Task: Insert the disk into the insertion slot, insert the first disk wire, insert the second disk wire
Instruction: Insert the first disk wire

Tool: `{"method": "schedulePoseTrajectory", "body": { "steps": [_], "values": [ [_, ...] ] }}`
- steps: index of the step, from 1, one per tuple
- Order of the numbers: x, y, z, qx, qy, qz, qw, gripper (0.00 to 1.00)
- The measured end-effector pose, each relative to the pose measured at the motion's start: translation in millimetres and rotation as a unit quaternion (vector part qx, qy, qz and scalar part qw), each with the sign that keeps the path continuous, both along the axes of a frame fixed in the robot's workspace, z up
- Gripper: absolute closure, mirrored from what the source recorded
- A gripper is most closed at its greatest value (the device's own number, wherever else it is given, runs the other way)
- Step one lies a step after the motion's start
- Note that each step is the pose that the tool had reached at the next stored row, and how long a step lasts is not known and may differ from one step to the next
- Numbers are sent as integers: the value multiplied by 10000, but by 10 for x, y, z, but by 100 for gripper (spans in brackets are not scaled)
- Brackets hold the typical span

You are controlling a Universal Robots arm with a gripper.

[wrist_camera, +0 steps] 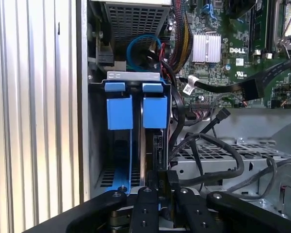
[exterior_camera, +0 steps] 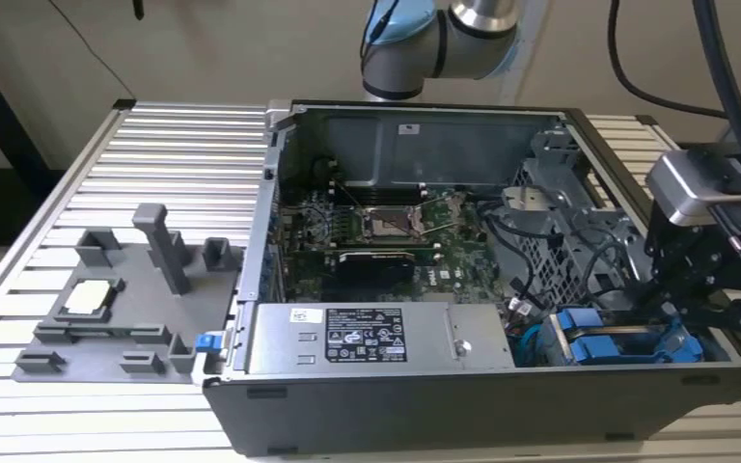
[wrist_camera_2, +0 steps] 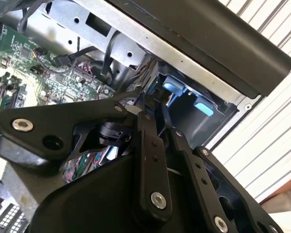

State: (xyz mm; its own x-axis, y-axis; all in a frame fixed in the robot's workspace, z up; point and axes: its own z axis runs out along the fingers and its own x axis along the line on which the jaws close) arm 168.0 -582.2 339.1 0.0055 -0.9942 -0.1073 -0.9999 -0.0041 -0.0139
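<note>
In the first wrist view the disk, in its bright blue carrier, sits inside the insertion slot of the grey drive cage, beside an empty blue-tabbed bay. My gripper is at the disk's open end, its fingers close together around a small black wire connector. The second wrist view has the gripper pointing into the cage with a thin black wire between the fingers. In the exterior view the gripper hangs over the blue carriers at the case's front corner, on the exterior view's right.
A grey power-supply box lies beside the cage, with the motherboard behind it. Loose black cables loop over the metal tray next to the cage. A grey fixture with parts stands on the slatted table on the exterior view's left.
</note>
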Motion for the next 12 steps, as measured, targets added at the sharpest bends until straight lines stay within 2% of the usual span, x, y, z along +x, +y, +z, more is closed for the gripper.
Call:
{"method": "schedulePoseTrajectory", "body": {
  "steps": [7,12],
  "values": [
    [0,0,-48,-7,-1,67,10000,81],
    [0,0,-56,-3,0,104,9999,81]
  ]
}}
